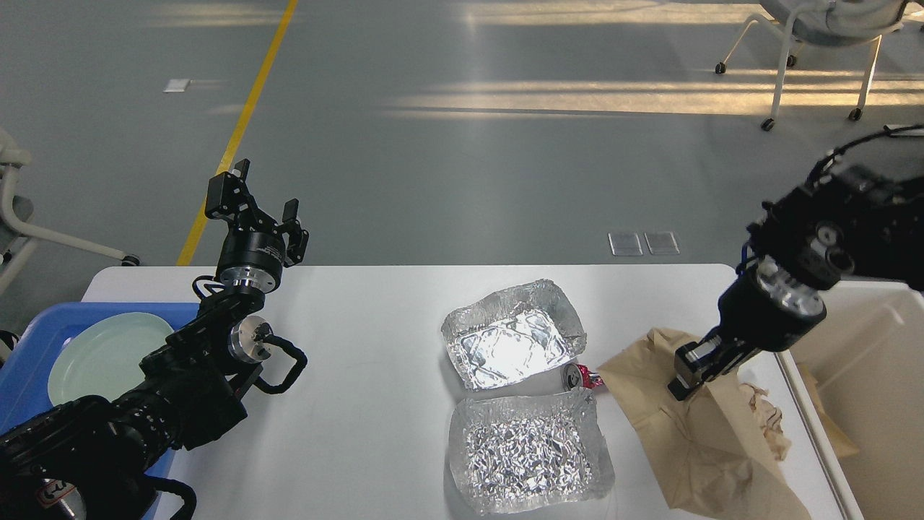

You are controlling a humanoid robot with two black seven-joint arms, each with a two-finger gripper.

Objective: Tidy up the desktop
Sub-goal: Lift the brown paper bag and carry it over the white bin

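Observation:
The white desktop [375, 332] fills the lower half of the head view. On it lie two foil trays, one smooth [512, 344] and one crumpled [529, 452], and a crushed red can [582, 376] between them. My right gripper [689, 381] is shut on a brown paper bag [693, 440], which hangs lifted above the desktop's right side and hides most of the can. My left gripper [253, 202] stands open and empty above the desktop's far left edge.
A blue tray [32, 339] with a pale green plate [105, 354] sits at the left end. An off-white bin [866, 375] stands past the right edge with brown paper in it. Wheeled chairs stand on the floor beyond.

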